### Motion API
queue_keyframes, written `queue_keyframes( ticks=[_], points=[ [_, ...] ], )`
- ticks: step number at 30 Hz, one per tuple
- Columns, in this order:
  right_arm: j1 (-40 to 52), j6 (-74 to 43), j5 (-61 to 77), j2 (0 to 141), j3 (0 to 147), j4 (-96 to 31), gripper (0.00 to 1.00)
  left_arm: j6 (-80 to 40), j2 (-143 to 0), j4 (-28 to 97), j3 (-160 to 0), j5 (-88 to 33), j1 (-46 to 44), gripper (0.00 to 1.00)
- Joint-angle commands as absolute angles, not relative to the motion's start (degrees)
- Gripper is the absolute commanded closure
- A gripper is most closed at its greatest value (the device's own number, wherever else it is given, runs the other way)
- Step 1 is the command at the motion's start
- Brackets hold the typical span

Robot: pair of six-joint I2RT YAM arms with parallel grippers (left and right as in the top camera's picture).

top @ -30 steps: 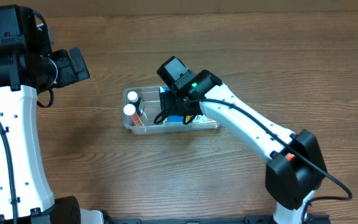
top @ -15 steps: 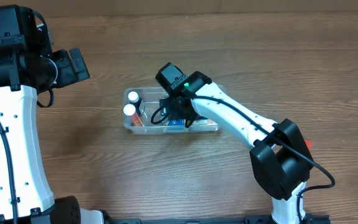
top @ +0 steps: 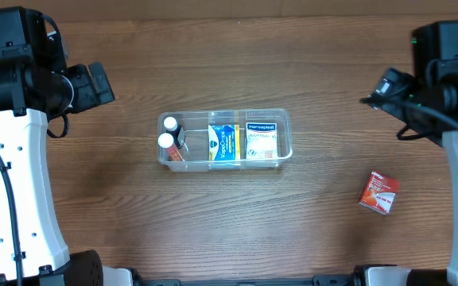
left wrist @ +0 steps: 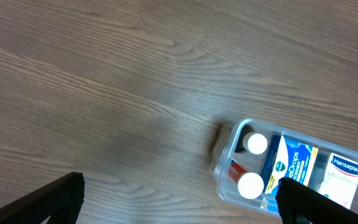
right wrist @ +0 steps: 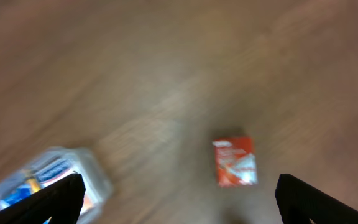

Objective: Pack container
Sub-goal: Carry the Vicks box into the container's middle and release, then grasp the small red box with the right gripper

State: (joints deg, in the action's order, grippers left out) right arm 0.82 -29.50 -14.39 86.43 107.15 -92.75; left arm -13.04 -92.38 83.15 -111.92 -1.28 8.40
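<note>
The container (top: 286, 121), a clear shallow tub, sits at the table's middle. Inside it are two white-capped bottles (top: 166, 141) at the left end, a blue and yellow box (top: 223, 144) and a white and blue box (top: 261, 141). A small red box (top: 378, 193) lies on the table at the right. My right gripper (top: 382, 97) hangs open and empty high at the far right; its blurred wrist view shows the red box (right wrist: 234, 162) and the container (right wrist: 93, 173) below. At the far left, my left gripper (top: 104, 83) is open and empty, with the container (left wrist: 226, 167) in its wrist view.
Bare wooden table surrounds the container on all sides. Both white arm bodies (top: 10, 183) stand along the left and right edges.
My right gripper opened over the container and swung away to the far right, leaving the boxes lying in the tub. The left arm has not moved.
</note>
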Motion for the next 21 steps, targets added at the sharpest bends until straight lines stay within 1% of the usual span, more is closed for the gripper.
queue_keyframes(
  ticks=[1,5,6,9,12,15,18,21],
  points=[
    [-6.6,-25.0,-7.4,87.5,98.8,-93.0,0.0,-11.5,-92.7,83.3,-112.6,-0.9,8.6,0.0],
    [-12.5,-20.4,-0.8,87.4,86.0,-87.4,0.0,-11.1,-92.7,83.1,-112.6,-0.9,8.6,0.0],
    [-14.0,-20.4,-0.4,87.4,82.1,-85.0,0.0,-11.1,-92.7,82.9,-112.6,-0.9,8.6,0.0],
    [-17.1,-15.6,1.2,87.7,72.2,-76.9,0.0,-11.1,-92.7,82.6,-112.6,-0.9,8.6,0.0],
    [-17.7,-11.6,0.9,87.9,63.5,-68.2,0.0,-11.1,-92.7,82.2,-112.6,-0.9,8.6,0.0],
    [-17.7,-11.4,-1.8,87.9,56.2,-59.7,0.0,-11.1,-92.7,82.3,-112.6,-0.9,8.6,0.0],
    [-17.7,-8.2,-1.8,88.4,50.5,-53.0,0.0,-11.1,-92.8,82.3,-112.6,-0.9,8.6,0.0],
    [-17.7,-8.2,-1.8,89.8,48.4,-50.0,0.0,-11.1,-93.0,82.3,-112.6,-0.9,8.6,0.0]
  ],
)
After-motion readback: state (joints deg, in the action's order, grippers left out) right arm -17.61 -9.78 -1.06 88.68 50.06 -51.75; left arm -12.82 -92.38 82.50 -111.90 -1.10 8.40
